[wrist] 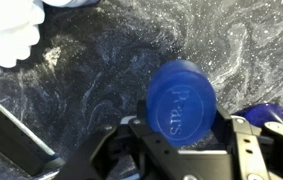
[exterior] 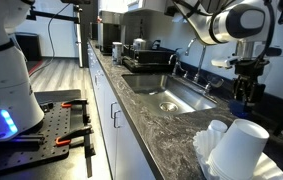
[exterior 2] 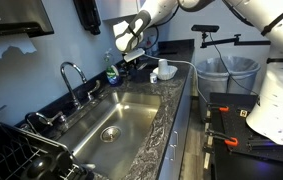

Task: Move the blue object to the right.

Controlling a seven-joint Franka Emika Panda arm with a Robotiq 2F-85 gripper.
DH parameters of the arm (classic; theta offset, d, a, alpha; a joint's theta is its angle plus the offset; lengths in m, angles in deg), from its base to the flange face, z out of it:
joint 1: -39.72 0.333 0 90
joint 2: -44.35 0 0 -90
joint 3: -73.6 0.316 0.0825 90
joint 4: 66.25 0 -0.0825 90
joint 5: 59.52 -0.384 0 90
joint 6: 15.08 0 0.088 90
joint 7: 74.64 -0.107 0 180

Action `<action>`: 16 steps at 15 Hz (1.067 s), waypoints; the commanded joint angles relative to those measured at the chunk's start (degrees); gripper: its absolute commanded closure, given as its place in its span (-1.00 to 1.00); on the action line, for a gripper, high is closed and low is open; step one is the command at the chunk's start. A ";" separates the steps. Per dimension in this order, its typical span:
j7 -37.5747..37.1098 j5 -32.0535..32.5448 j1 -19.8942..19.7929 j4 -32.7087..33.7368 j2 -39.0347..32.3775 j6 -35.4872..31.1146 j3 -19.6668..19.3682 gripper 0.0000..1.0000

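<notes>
The blue object point(wrist: 181, 98) is a round blue bottle with "Pears" embossed on its top. It fills the middle of the wrist view, over the dark marbled counter point(wrist: 101, 70). My gripper point(wrist: 186, 135) has one finger close on each side of it and looks shut on it. In both exterior views the gripper point(exterior: 243, 98) point(exterior 2: 129, 62) hangs low over the counter beside the far end of the sink. The blue object itself is visible at the fingers in the first exterior view.
A steel sink point(exterior 2: 111, 125) with a faucet point(exterior 2: 71, 75) lies beside the gripper. White cups point(exterior: 231, 145) point(exterior 2: 164, 70) stand on the counter nearby, and their white edge shows in the wrist view point(wrist: 6, 35). A dish rack point(exterior 2: 21, 155) sits at the sink's other end.
</notes>
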 commanded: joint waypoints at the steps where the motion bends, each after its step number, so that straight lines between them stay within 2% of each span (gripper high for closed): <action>1: -9.87 -1.64 2.00 0.06 -0.71 1.81 -2.86 0.28; 5: -20.87 -2.78 3.04 0.28 -1.77 4.03 -4.59 0.28; 12: -34.18 -7.55 1.84 2.61 -2.60 10.25 -3.56 0.28; 14: -34.83 -9.44 0.59 1.37 -1.44 7.96 -2.21 0.28; 15: -33.46 -7.36 1.26 1.08 -2.35 7.72 -2.85 0.28; 16: -33.43 -7.51 1.15 1.11 -2.35 7.70 -2.80 -0.22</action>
